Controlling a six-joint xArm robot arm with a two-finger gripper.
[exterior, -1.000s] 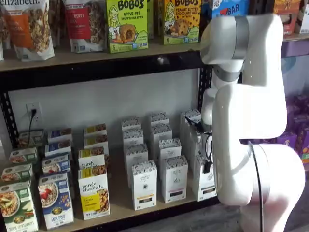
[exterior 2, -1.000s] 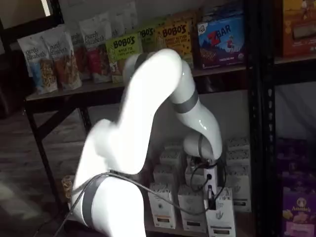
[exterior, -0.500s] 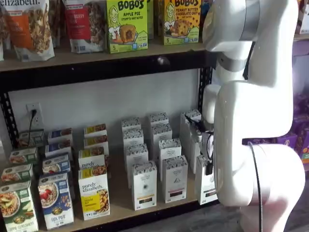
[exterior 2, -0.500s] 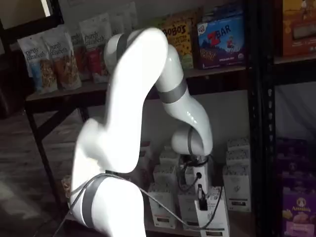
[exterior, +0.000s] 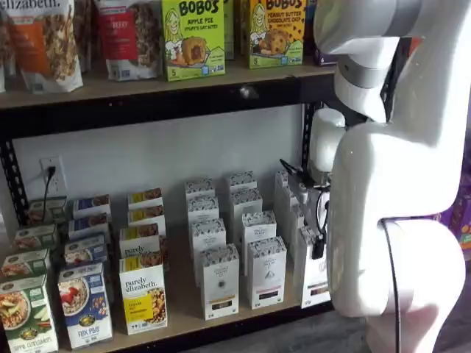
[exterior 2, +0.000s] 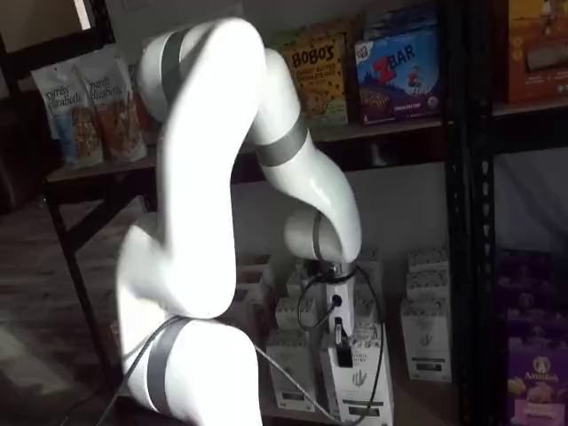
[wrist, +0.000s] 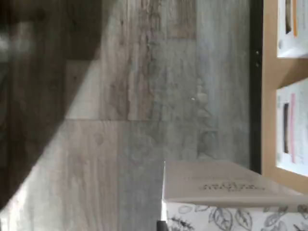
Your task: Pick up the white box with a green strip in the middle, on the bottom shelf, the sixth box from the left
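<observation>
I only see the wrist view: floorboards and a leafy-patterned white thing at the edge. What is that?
Observer: That is the top of the white box. The gripper is shut on it from above.
Operator: Is it the only one like that?
Observer: No. Similar white boxes stand in rows on the bottom shelf next to it.
Operator: Anything higher up?
Observer: An upper shelf carries Bobo's boxes and granola bags.
</observation>
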